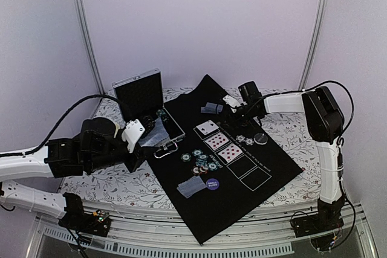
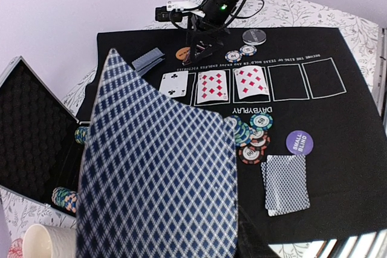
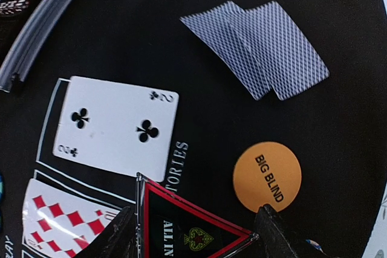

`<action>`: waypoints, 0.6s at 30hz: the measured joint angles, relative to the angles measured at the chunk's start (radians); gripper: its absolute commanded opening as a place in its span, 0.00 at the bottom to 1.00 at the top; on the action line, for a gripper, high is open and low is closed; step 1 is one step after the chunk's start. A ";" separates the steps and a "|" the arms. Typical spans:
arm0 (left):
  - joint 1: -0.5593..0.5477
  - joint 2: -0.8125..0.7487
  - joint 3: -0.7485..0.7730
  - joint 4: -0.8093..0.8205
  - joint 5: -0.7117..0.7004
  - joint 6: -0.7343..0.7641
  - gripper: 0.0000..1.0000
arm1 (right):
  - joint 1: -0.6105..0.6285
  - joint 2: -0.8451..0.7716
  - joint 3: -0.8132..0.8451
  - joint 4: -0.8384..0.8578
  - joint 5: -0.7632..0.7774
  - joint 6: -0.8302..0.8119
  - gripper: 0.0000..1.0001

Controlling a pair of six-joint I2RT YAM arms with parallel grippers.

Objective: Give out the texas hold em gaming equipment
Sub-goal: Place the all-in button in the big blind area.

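My left gripper [image 1: 138, 132] is shut on a grey-blue-backed playing card [image 2: 157, 173], held over the open silver case [image 1: 140, 95]; the card hides its fingers in the left wrist view. My right gripper [image 3: 196, 237] is shut on a red-edged black "ALL IN" triangle [image 3: 187, 228] just above the black mat [image 1: 242, 185], beside the orange "BIG BLIND" button [image 3: 266, 176]. Three face-up cards [image 2: 211, 84] lie in the white rectangles. A pile of chips [image 2: 254, 137], a purple "SMALL BLIND" button [image 2: 299, 142] and two face-down cards [image 2: 285, 183] lie on the near side.
Two more face-down cards [image 3: 260, 46] lie at the mat's far edge. A dark round button [image 2: 254, 37] and two chips [image 2: 240, 53] sit by the right arm. More chips [image 2: 63, 197] lie in the case, whose lid stands upright.
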State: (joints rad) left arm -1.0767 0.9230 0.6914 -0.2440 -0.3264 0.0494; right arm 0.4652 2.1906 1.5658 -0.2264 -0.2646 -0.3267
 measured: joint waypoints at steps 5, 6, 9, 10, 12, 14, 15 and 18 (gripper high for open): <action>0.000 0.000 0.000 -0.006 0.000 -0.002 0.35 | -0.022 0.031 -0.010 0.001 0.049 0.066 0.33; 0.000 0.000 0.000 -0.005 0.000 -0.002 0.35 | -0.024 0.031 -0.013 0.002 0.055 0.077 0.33; 0.000 0.000 0.000 -0.006 0.000 -0.002 0.35 | -0.026 0.031 -0.016 0.011 0.075 0.101 0.33; 0.000 0.000 0.000 -0.006 0.000 -0.002 0.35 | -0.026 0.031 -0.016 0.011 0.077 0.107 0.33; 0.000 0.000 0.000 -0.006 0.000 -0.002 0.35 | -0.025 0.031 -0.016 0.012 0.080 0.116 0.33; 0.000 0.000 0.000 -0.006 0.000 -0.002 0.35 | -0.023 0.031 -0.022 0.017 0.080 0.123 0.34; 0.000 0.000 0.000 -0.006 0.000 -0.002 0.35 | -0.021 0.031 -0.024 0.018 0.080 0.125 0.35; 0.000 0.000 0.000 -0.005 0.000 -0.002 0.35 | -0.016 0.031 -0.033 0.018 0.080 0.126 0.36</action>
State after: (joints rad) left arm -1.0767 0.9230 0.6914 -0.2493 -0.3264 0.0479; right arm 0.4496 2.2211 1.5326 -0.2085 -0.1844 -0.2012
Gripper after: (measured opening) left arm 0.351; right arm 0.622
